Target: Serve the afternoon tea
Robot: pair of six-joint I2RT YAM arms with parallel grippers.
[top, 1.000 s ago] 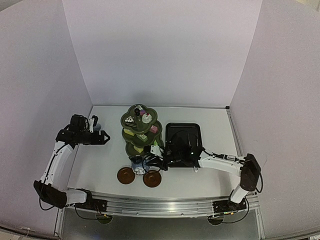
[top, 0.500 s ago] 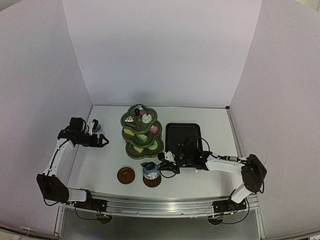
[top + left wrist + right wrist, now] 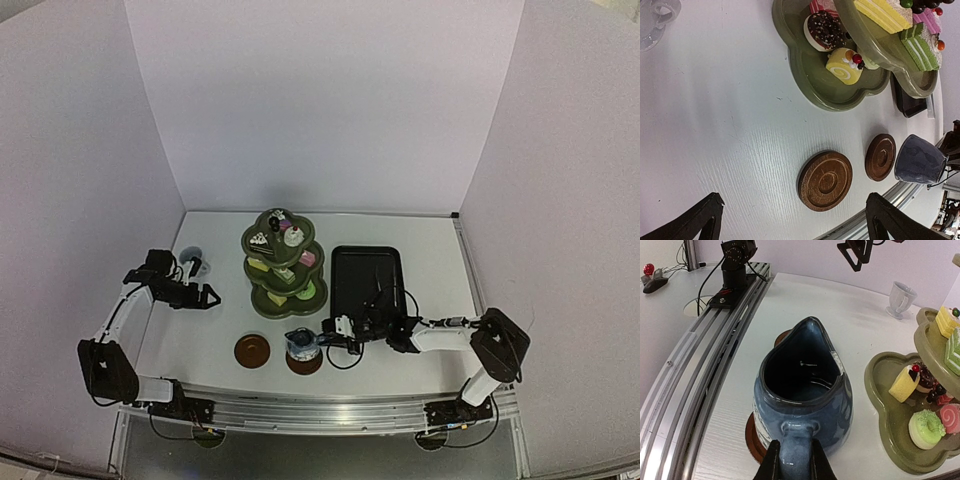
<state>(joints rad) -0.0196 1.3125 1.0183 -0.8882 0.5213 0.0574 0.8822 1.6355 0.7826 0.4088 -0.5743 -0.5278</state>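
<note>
The stand [image 3: 283,262] is in the middle of the table, three tiers with cakes [image 3: 844,67] on them. At about 6 o'clock from it is the pot [image 3: 802,390], over a coaster [image 3: 754,437] near the table's front edge. I cannot tell whether its base rests on the wood. The right gripper [image 3: 794,466] comes in from 3 o'clock and is clamped tight on the pot's handle, so the spout points toward 9 o'clock. A second coaster [image 3: 252,350] lies bare just beside the first, at 9 o'clock from it and apart from it. The mug [image 3: 193,262] stands upright at 9 o'clock from the stand, near the left edge. The left gripper [image 3: 207,296] hangs at 5 o'clock from the mug, jaws spread wide with nothing between them. A black tray [image 3: 367,285] lies at 3 o'clock from the stand.
</note>
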